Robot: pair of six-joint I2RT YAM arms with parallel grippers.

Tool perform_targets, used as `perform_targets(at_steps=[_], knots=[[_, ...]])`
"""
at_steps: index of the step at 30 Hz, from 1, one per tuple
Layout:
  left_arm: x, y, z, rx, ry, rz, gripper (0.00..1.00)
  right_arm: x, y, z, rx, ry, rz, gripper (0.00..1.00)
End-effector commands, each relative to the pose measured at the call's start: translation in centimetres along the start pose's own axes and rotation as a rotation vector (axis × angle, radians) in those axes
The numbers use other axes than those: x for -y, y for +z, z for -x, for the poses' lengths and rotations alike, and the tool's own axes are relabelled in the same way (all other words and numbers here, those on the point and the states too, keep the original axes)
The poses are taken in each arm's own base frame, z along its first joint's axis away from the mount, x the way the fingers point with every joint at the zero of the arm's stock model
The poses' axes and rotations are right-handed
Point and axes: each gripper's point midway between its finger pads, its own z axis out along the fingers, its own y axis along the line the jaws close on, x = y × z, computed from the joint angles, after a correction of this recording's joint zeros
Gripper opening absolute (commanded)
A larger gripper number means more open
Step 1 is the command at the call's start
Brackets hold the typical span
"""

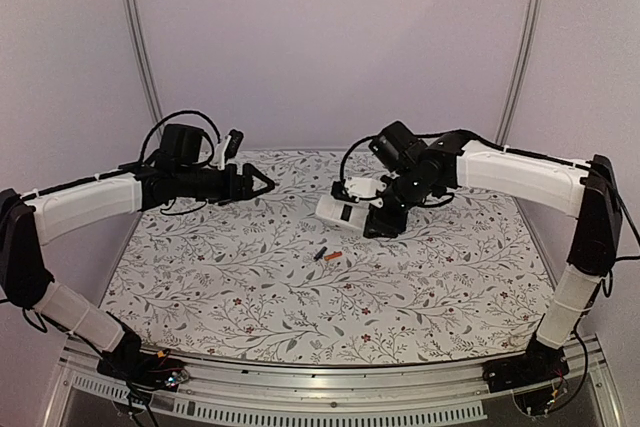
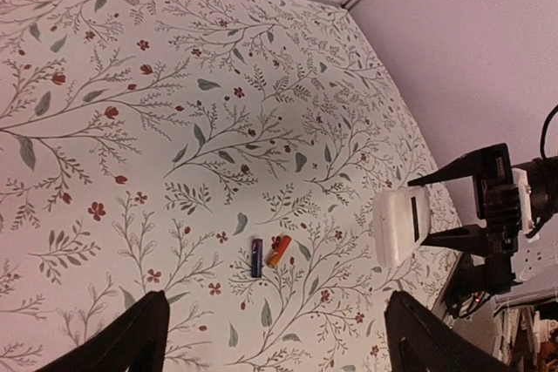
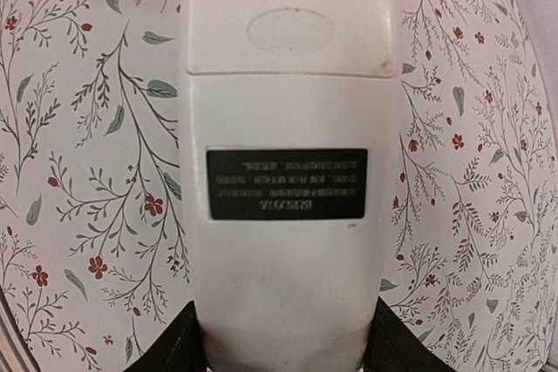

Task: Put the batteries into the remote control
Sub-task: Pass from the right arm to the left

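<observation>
The white remote control (image 3: 288, 111) fills the right wrist view, back side up with a black label on it. My right gripper (image 3: 283, 341) is shut on its near end, one dark finger (image 3: 170, 350) pressed against each side. From above, the remote control (image 1: 340, 209) is held just over the middle-back of the table. Two batteries lie side by side on the cloth in front of it, a dark one (image 2: 256, 257) and an orange one (image 2: 279, 251). My left gripper (image 2: 277, 315) hangs open above the table to the left, holding nothing.
A white floral cloth (image 1: 220, 277) covers the table. Pale walls with metal corner posts (image 1: 140, 47) close off the back and sides. The metal rail (image 1: 330, 387) with both arm bases runs along the near edge.
</observation>
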Motion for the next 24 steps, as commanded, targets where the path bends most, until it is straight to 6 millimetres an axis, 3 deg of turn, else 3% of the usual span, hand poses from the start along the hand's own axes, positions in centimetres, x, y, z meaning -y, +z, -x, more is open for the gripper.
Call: perform_targets(at_steps=[1, 9, 16, 24], knots=[[4.4, 0.1, -2.2, -0.098, -0.065, -0.206, 0.84, -2.4, -2.5, 1.2, -0.009, -0.118, -0.058, 0.39], [8.0, 0.8, -6.7, -0.257, -0.072, -0.313, 0.73, -6.4, -4.2, 2.6, -0.027, -0.27, -0.098, 0.38], [10.4, 2.3, -10.4, -0.379, -0.02, -0.352, 0.66, -7.5, -4.5, 3.2, -0.025, -0.332, -0.119, 0.38], [11.2, 2.5, -11.1, -0.408, -0.003, -0.378, 0.53, -8.1, -5.4, 3.8, -0.012, -0.377, -0.142, 0.37]])
